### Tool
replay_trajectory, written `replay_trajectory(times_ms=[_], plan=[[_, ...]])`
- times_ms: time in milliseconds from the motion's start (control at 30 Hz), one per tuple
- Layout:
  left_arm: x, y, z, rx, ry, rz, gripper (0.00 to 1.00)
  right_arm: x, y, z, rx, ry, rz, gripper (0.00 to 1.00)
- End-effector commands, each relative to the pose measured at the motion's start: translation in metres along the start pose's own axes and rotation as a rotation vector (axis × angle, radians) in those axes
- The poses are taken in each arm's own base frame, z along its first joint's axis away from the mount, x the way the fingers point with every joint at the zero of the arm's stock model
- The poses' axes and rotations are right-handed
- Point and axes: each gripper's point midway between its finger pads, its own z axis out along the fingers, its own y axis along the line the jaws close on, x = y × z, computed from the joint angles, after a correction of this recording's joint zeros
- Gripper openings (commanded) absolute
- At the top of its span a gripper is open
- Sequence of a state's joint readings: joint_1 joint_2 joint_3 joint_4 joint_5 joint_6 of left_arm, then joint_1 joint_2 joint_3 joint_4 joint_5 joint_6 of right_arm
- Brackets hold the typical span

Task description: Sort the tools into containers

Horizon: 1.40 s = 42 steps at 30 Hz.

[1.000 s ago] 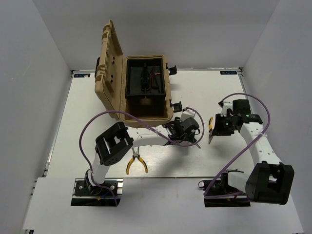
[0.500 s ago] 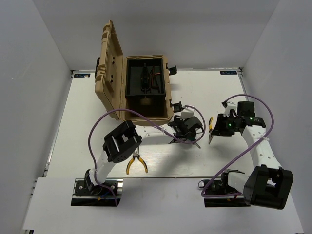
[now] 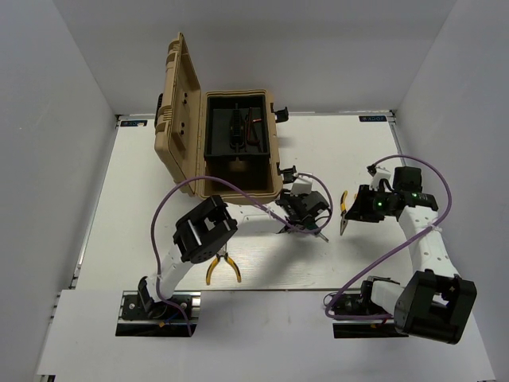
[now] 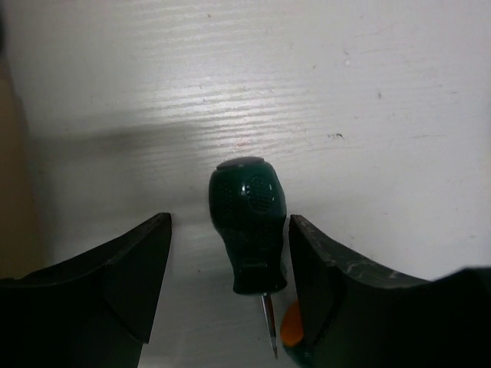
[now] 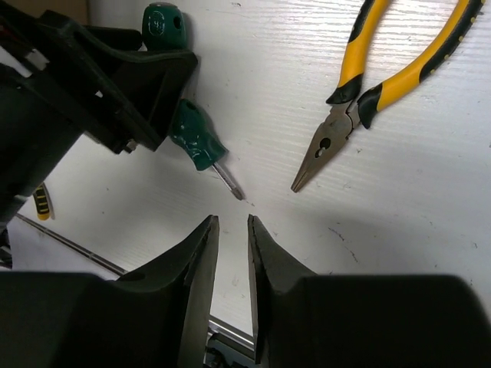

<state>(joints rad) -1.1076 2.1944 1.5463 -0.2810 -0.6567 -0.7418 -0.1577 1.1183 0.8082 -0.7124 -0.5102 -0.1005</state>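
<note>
1. Left gripper (image 3: 305, 213): open. In the left wrist view its fingers (image 4: 115, 284) stand either side of a green screwdriver (image 4: 247, 222) that lies flat on the table (image 3: 143, 199), butt end away from the camera and blade toward the wrist. The right finger is just beside the handle and the left finger stands clear of it. This placement suits a pinch across the thick part of the handle, which looks like the step in hand. No contact can be confirmed.

2. Right gripper (image 5: 231, 224): the fingers are nearly together, with a narrow gap and nothing between them. It hangs above bare table near the tip of 1 pair of yellow pliers (image 5: 347, 103), which lies flat with its handles spread. Judged from this pose, the right arm waits clear of the left arm's working area.

3. Second screwdriver (image 5: 161, 23): it lies on the table just past the left gripper, partly hidden by it.

4. Second pliers (image 3: 222, 267): they lie on the table near the left arm, well apart from the toolbox (image 3: 238, 189).

5. Toolbox: it stands open at the far side with its lid upright, so the black tray (image 3: 211, 127) can be reached from above. Dark items lie in the tray, but their type cannot be told.

6. Markings: no brand or writing can be read. The butt of the second screwdriver carries a moulded mark, and the far table edge carries a small label. Both are too small to read.
</note>
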Motion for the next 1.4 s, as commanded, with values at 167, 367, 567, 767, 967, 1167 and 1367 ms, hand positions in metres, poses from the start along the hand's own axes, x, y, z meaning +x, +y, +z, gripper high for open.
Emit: replay_trajectory(times_ms=[167, 367, 567, 767, 967, 1167, 1367], plan=[[-0.004, -0.005, 0.006, -0.005, -0.009, -0.014, 0.57, -0.001, 0.012, -0.008, -0.071, -0.024, 0.006, 0.33], [0.001, -0.016, -0.006, 0.048, 0.0, 0.049, 0.21, 0.0, 0.017, -0.011, -0.1, -0.031, -0.011, 0.36], [-0.049, -0.058, -0.055, 0.207, -0.091, 0.102, 0.04, 0.003, 0.014, -0.024, -0.061, -0.049, -0.173, 0.54], [-0.117, -0.088, -0.104, 0.342, -0.202, 0.107, 0.0, -0.004, -0.025, -0.046, 0.237, -0.114, -0.212, 0.0], [-0.165, -0.084, -0.132, 0.365, -0.306, 0.127, 0.0, -0.004, -0.04, -0.066, 0.39, -0.188, -0.201, 0.0], [-0.23, -0.05, -0.161, 0.28, -0.448, 0.125, 0.0, 0.009, -0.006, -0.046, 0.147, -0.147, -0.268, 0.0], [-0.302, 0.061, -0.14, 0.02, -0.507, 0.053, 0.0, 0.005, 0.046, -0.03, -0.281, -0.086, -0.435, 0.46]])
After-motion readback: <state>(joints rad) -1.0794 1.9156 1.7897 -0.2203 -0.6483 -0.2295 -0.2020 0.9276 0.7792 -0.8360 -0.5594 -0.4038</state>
